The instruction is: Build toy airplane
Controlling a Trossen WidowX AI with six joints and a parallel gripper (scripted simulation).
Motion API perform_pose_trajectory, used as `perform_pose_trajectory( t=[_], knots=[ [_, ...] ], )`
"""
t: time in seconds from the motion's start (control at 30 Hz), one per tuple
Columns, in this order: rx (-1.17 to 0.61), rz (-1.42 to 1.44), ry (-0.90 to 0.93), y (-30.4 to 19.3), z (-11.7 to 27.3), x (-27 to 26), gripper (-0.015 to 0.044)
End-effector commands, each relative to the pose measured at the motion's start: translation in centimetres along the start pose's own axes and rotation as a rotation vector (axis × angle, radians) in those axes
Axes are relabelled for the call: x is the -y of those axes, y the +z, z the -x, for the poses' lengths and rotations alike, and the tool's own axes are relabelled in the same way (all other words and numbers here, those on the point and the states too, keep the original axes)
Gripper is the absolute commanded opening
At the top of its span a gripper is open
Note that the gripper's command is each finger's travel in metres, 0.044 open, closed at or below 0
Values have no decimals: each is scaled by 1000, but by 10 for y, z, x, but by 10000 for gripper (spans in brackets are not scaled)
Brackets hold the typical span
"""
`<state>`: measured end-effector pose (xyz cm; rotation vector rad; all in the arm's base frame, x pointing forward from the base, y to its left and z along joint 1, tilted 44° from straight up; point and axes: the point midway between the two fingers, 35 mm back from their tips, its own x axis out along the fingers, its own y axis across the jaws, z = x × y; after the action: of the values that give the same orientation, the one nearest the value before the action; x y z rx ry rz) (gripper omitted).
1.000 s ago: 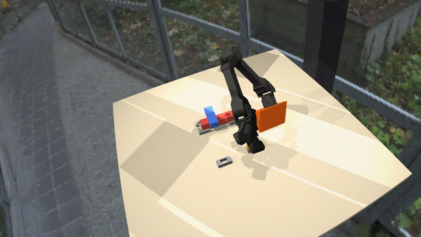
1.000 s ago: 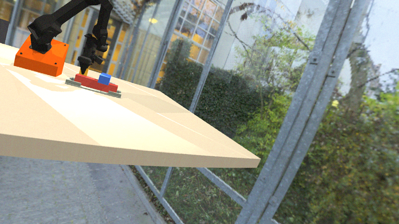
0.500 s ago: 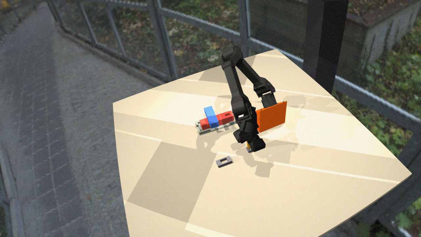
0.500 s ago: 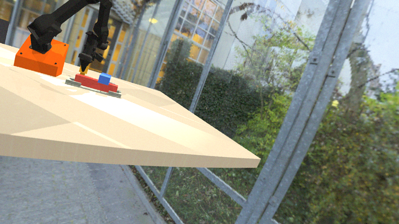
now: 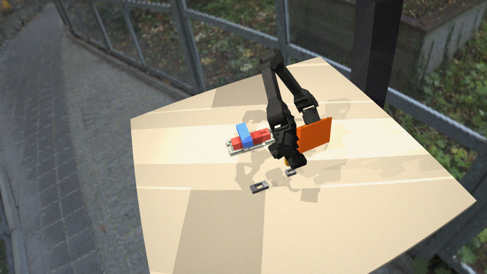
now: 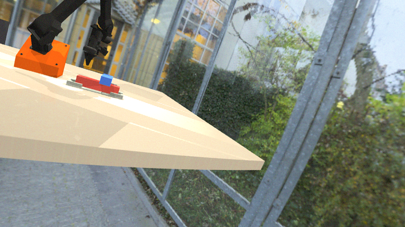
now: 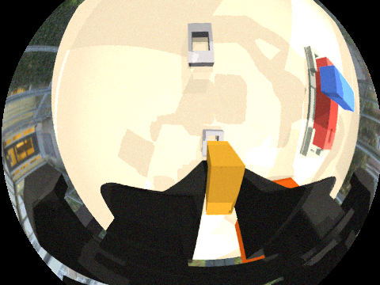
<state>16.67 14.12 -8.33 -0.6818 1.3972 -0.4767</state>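
My gripper (image 5: 289, 160) (image 6: 88, 59) (image 7: 217, 165) is shut on the yellow-orange tail fin (image 5: 286, 161) (image 6: 87, 66) (image 7: 225, 182). The fin is upright and raised above the small grey holder (image 5: 290, 173) (image 7: 213, 131). The red fuselage (image 5: 260, 137) (image 6: 87, 82) (image 7: 324, 119) lies flat in the pale grey cradle (image 5: 238, 153) (image 6: 73, 84) (image 7: 310, 99). The blue wing (image 5: 244, 134) (image 6: 106, 79) (image 7: 336, 87) lies across the fuselage's top; its tab is hidden. The socket near the fuselage's tail shows open in the top view. The fin's tab cannot be made out.
A larger grey rectangular holder (image 5: 253, 188) (image 7: 200, 58), with nothing in it, lies on the table (image 5: 306, 231) (image 6: 59, 118). The orange arm base (image 5: 314, 134) (image 6: 39, 65) stands beyond the cradle's tail end.
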Motion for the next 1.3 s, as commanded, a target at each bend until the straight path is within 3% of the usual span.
perform_pose_trajectory(
  t=[0.0,0.6,1.27],
  knots=[
    [7,-11,16,2,18,-2,0],
    [10,-10,14,-3,73,4,0],
    [9,-3,45,23,70,50,0]
  ],
)
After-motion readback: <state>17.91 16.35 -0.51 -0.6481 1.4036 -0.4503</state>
